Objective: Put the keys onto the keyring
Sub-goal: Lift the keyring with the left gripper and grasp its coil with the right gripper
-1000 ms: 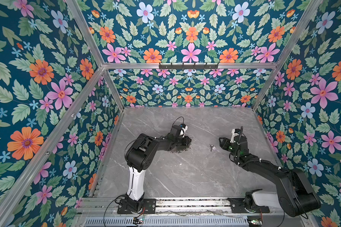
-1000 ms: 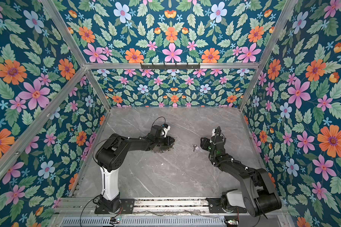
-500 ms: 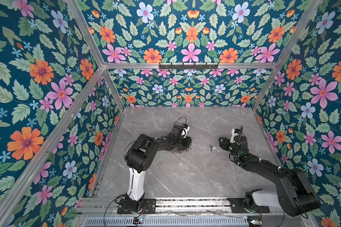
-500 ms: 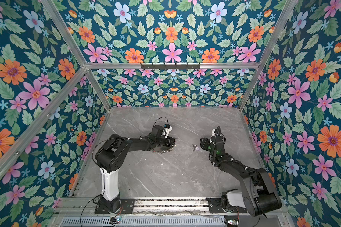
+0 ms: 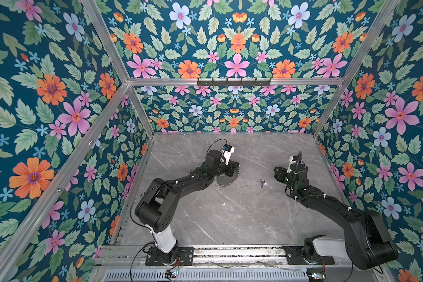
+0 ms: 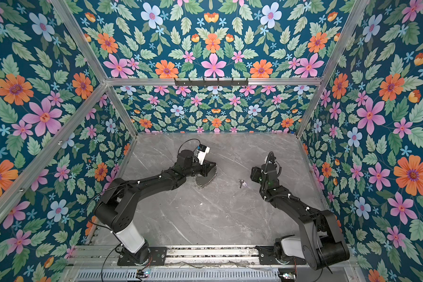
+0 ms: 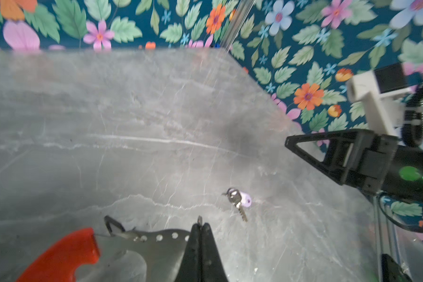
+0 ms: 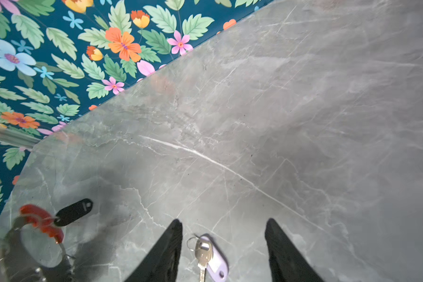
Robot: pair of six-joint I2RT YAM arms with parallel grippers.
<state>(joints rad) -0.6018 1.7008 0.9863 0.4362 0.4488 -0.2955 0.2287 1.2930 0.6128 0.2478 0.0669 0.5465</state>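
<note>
Keys (image 5: 263, 182): flat on the grey marble table (image 5: 230, 219), silver blade beside a lavender tag; visible in all four views.
Right gripper (image 8: 224, 221): jaws spread apart, above and to the right of the keys, touching neither blade nor tag.
Left gripper (image 7: 202, 227): jaws pressed together on the keyring's perforated metal band, well apart from the keys.
Keyring (image 7: 66, 251): left of the keys in both top views, where it reads only as a dark toothed arc.
Wrist views only: the keyring's red plastic section.
Right wrist view only: a black tag (image 8: 73, 212) hanging from the keyring, nearer to the keys than the red section.
</note>
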